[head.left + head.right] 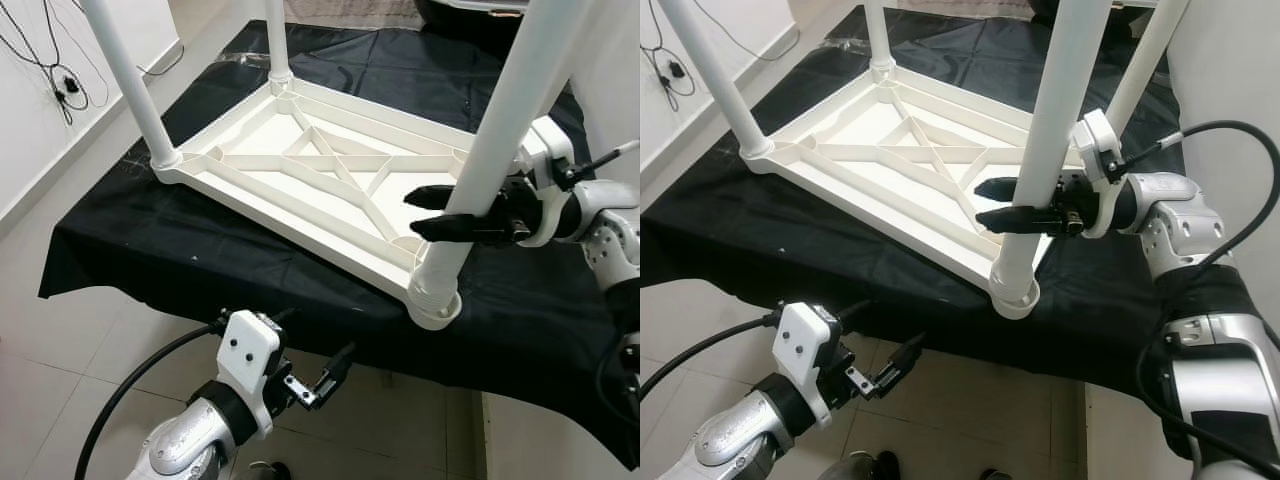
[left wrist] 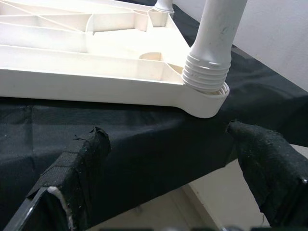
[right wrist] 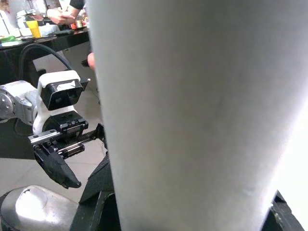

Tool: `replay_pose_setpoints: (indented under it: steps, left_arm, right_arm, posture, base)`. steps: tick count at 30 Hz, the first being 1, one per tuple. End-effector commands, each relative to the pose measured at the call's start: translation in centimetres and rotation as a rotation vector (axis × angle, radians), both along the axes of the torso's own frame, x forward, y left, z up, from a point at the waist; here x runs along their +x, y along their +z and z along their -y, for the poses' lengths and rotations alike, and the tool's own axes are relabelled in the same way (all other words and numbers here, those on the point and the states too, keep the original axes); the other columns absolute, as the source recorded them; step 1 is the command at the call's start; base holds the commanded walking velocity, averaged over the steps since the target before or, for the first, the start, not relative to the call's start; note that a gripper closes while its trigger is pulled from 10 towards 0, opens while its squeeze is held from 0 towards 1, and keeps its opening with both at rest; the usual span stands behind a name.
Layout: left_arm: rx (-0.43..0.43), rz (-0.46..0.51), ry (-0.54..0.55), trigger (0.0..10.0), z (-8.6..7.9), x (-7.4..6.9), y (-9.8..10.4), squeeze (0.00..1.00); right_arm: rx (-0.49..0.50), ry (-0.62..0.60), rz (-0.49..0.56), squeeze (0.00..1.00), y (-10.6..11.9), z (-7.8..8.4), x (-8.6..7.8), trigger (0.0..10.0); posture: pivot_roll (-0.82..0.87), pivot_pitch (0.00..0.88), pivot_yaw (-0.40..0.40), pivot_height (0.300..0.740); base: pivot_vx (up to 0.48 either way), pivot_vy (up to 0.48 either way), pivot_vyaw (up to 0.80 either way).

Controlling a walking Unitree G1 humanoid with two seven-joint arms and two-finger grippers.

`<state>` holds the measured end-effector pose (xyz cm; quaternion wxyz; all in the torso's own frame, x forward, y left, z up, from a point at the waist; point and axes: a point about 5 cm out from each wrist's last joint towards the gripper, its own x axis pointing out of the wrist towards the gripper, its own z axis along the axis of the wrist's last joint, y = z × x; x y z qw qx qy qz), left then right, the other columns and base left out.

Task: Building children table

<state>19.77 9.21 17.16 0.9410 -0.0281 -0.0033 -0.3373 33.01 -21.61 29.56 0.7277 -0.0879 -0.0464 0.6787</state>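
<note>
- Right gripper [image 1: 1002,204] fingers clasped the white plastic leg [image 1: 1045,150] of the upturned white plastic table [image 1: 300,170].
- Left gripper [image 1: 333,375] fingers stood wide, in front of the black-draped surface [image 1: 130,250].
- No legible writing seen.

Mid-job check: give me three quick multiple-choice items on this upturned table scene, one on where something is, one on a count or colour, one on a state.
1. Where is the right gripper?
A. On the floor
B. At the nearest white plastic table leg
C. Under the black cloth

2. How many legs stand in the upturned white plastic tabletop?
A. Two
B. Three
C. Four

3. How is the left gripper?
A. Open, holding nothing
B. Shut on a leg
C. Shut on the cloth

Answers:
1 B: its black fingers reach around that leg, just above the threaded base.
2 C: the right eye view shows a leg at each corner.
3 A: the left wrist view shows its fingers spread apart, in front of the black cloth.
</note>
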Motion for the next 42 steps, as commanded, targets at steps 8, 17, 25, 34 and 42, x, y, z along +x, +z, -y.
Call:
replay_pose_setpoints:
  steps: [8,17,25,34,42]
  left_arm:
    - [0.022,-0.019,-0.008,10.0,-0.4,-0.4,-0.2,0.0]
    - [0.035,-0.023,-0.009,10.0,-0.7,-0.4,-0.2,0.0]
    - [0.033,-0.022,-0.012,10.0,-0.5,-0.2,-0.2,0.0]
    - [0.033,-0.018,-0.005,10.0,-0.7,-0.2,-0.2,0.0]
    - [0.031,-0.018,0.001,10.0,-0.6,-0.2,-0.2,0.0]
  right_arm:
    - [-0.033,0.017,-0.067,0.0,-1.9,0.3,-0.6,10.0]
    - [-0.005,0.029,-0.06,0.0,-1.5,0.1,-0.5,10.0]
    - [-0.057,-0.023,-0.038,0.0,-1.7,0.6,0.2,10.0]
    - [-0.072,0.005,-0.045,0.0,-2.0,0.1,0.1,10.0]
    - [-0.098,0.055,-0.051,0.0,-3.1,-1.3,0.0,10.0]
  posture:
    - [0.14,0.251,0.02,0.74]
    - [0.15,0.261,0.033,0.74]
    - [0.14,0.26,0.027,0.74]
    - [0.14,0.259,0.022,0.74]
    - [0.14,0.259,0.02,0.74]
  base:
    - [0.0,0.0,0.0]
    - [0.0,0.0,0.0]
    - [0.0,0.0,0.0]
    - [0.0,0.0,0.0]
    - [0.0,0.0,0.0]
